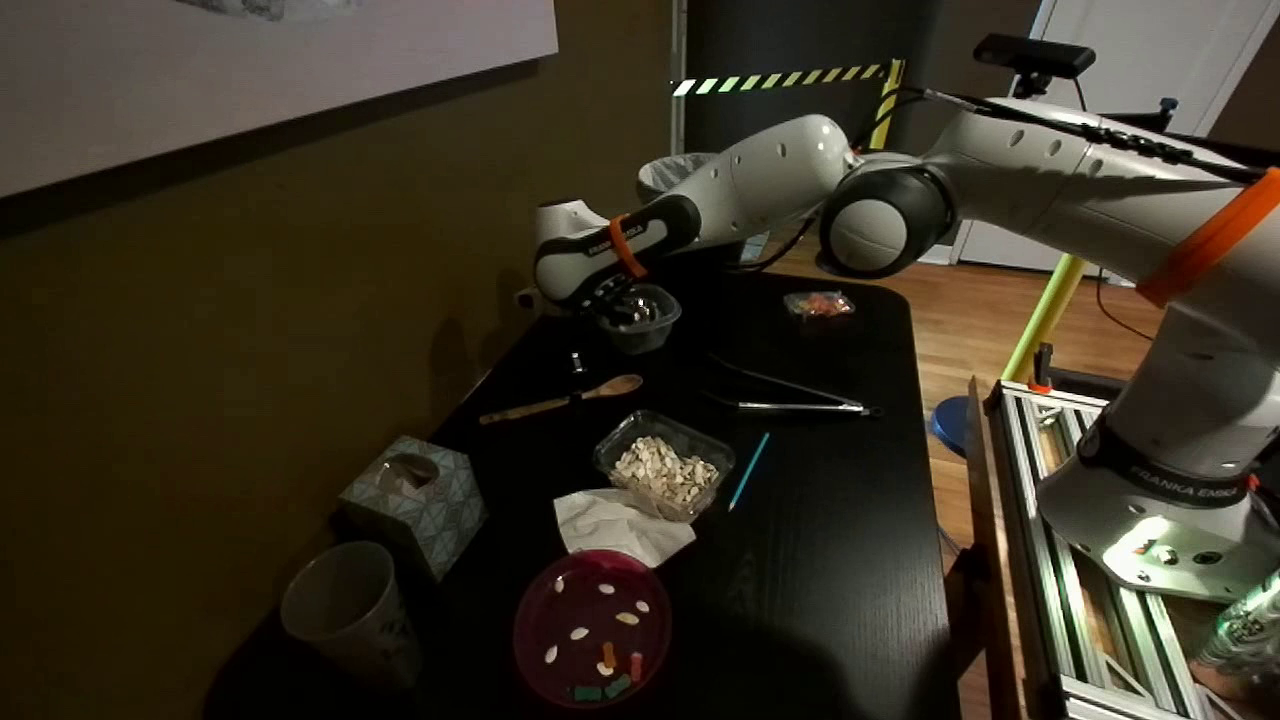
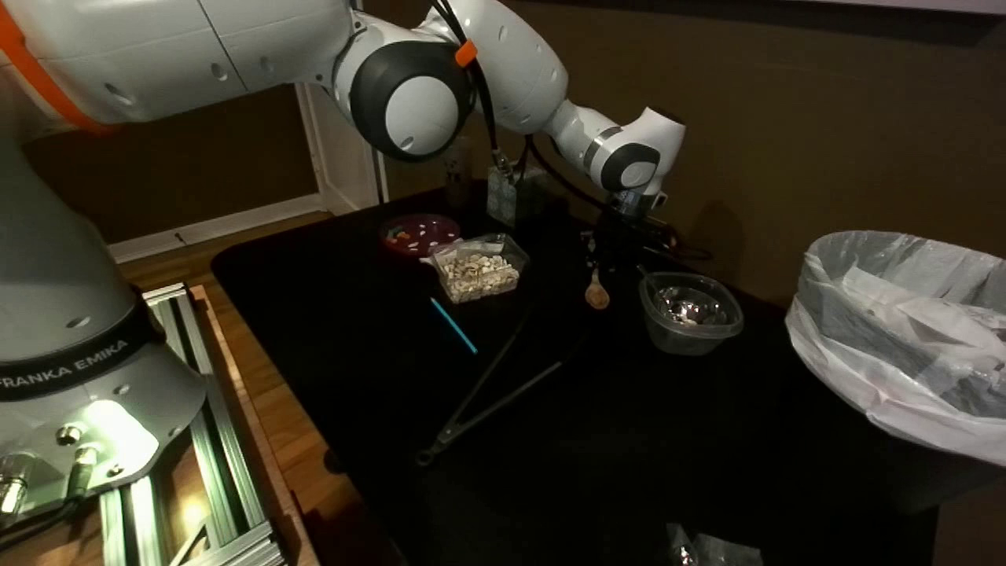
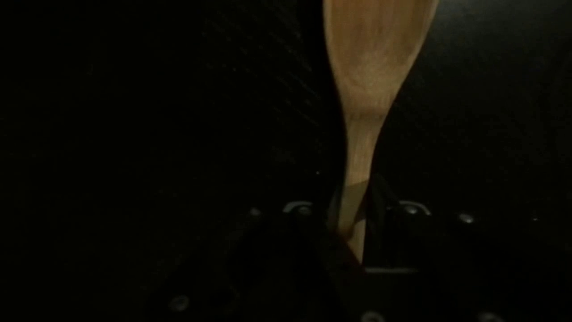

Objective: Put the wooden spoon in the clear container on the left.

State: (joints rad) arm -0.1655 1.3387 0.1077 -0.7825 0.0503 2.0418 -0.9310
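Note:
The light-brown wooden spoon shows in both exterior views; its bowl end is plain in an exterior view. In the wrist view the spoon runs from the top edge down between the fingers. My gripper is shut on its handle, with a dark finger on each side. I cannot tell whether the spoon touches the table. A clear container holding a shiny metal utensil stands beside the gripper, near the wall. A clear rectangular container with pale pieces stands on the spoon's other side.
Open metal tongs and a blue pencil lie on the black table. A tissue box, a cup, a napkin and a red plate stand farther along. A lined trash bin stands by the table end.

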